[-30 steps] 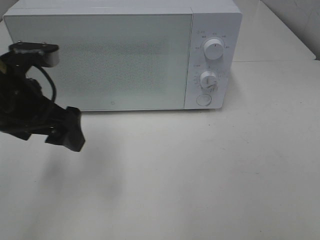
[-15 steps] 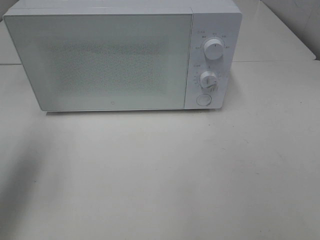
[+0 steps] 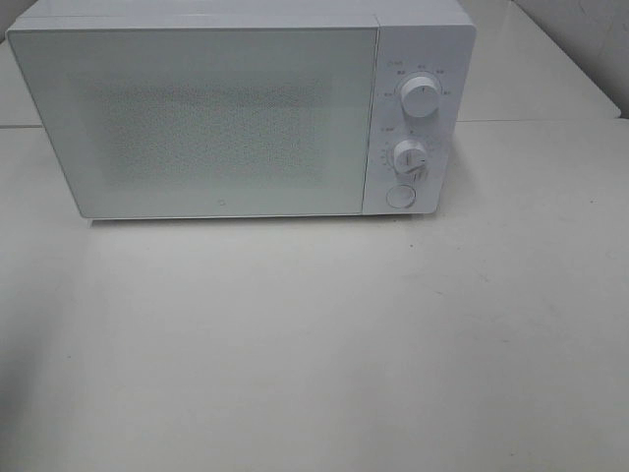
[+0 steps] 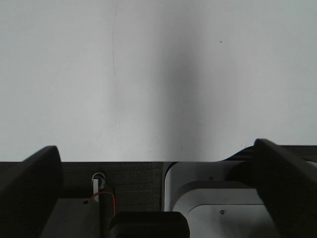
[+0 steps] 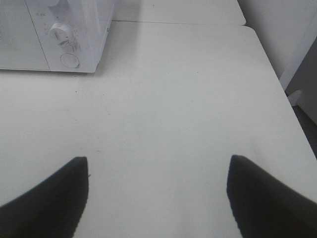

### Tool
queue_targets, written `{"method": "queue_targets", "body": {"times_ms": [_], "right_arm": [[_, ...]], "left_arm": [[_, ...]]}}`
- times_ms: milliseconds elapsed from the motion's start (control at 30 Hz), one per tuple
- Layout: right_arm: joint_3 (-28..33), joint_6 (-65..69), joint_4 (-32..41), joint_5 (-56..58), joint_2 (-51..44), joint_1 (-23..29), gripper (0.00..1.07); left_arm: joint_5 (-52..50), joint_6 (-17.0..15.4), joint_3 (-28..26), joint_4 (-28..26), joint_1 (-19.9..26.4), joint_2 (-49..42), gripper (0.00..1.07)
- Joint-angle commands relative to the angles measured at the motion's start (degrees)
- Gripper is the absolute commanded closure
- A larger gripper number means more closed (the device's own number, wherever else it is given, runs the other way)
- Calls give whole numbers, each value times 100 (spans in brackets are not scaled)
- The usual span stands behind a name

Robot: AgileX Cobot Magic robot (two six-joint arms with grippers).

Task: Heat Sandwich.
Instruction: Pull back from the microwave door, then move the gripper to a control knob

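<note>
The left end effector (image 4: 156, 148) has its two dark fingers spread wide, with nothing between them. It faces a plain white surface. The right end effector (image 5: 158, 162) is spread wide too, facing the desk (image 5: 188, 109), held back from the knob end of the microwave (image 5: 84, 44). Only the high camera shows the whole microwave, door shut. I cannot tell where the sandwich is.

A white microwave (image 3: 197, 118) stands at the back of a white table (image 3: 324, 344), its speckled door shut. On its right-hand panel sit an upper dial (image 3: 421, 96), a lower dial (image 3: 410, 157) and a round button (image 3: 400, 196) beneath
</note>
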Motion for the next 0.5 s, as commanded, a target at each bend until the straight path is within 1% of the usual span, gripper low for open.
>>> {"method": "queue_targets", "body": {"times_ms": [33, 100, 133, 167, 233, 267, 333, 400, 433, 467, 500], "right_arm": [[0, -6, -11, -34, -143, -34, 32], [0, -6, -11, -34, -143, -34, 32], [0, -6, -11, -34, -143, -34, 32], [0, -6, -11, -34, -143, -34, 32], [0, -6, -11, -34, -143, -34, 32], [0, -6, -11, -34, -143, -34, 32], [0, -6, -11, -34, -143, -34, 32], [0, -6, -11, -34, -143, -34, 32], [0, -6, -11, -34, -143, -34, 32], [0, -6, -11, -34, -143, -34, 32], [0, -6, -11, -34, -143, -34, 32]], "left_arm": [[-178, 97, 521, -29, 17, -819, 8], [-281, 97, 733, -29, 17, -1238, 8], [-281, 97, 733, -29, 17, -1238, 8], [-332, 97, 877, -29, 17, -1604, 8], [-355, 109, 985, -29, 17, -2005, 8], [-355, 109, 985, -29, 17, -2005, 8], [-355, 246, 1152, -23, 17, -2550, 8], [-361, 246, 1283, -34, 17, -2888, 8], [-401, 246, 1415, -46, 17, -3260, 8], [-401, 246, 1415, -46, 17, -3260, 8], [-447, 246, 1501, -57, 17, -3443, 8]]}}
